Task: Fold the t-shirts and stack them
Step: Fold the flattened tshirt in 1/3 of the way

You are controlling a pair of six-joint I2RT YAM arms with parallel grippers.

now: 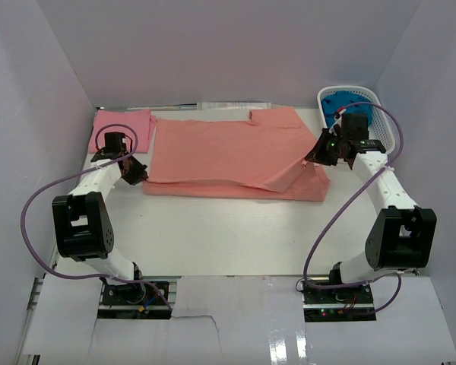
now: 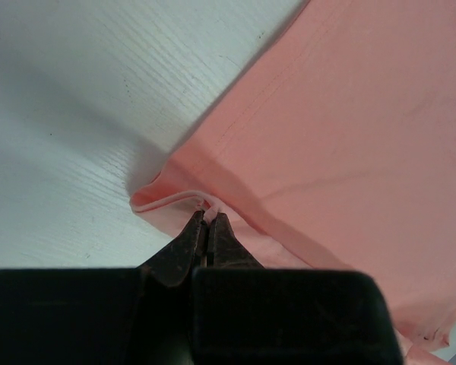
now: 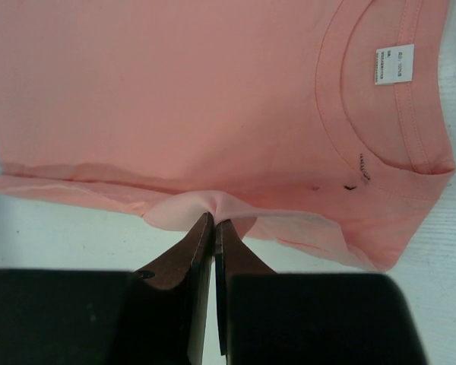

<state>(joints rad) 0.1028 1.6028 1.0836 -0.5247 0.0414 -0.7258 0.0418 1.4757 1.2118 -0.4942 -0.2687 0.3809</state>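
Table (image 1: 235,236), white woodgrain, salmon t-shirt (image 1: 228,152), pale walls (image 1: 213,46)

Robot lab cell here: plain white walls (image 1: 213,46) boxing in a white desk (image 1: 228,236), left arm (image 1: 83,220) and right arm (image 1: 399,236) bolted at its near edge.

The basket (image 1: 357,89) and right arm (image 1: 383,182) hide most of the teal t-shirt (image 1: 348,101).

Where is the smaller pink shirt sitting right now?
In the overhead view, the pink shirt lies at the far left corner of the table, right beside the left end of the big orange shirt and behind the left gripper.
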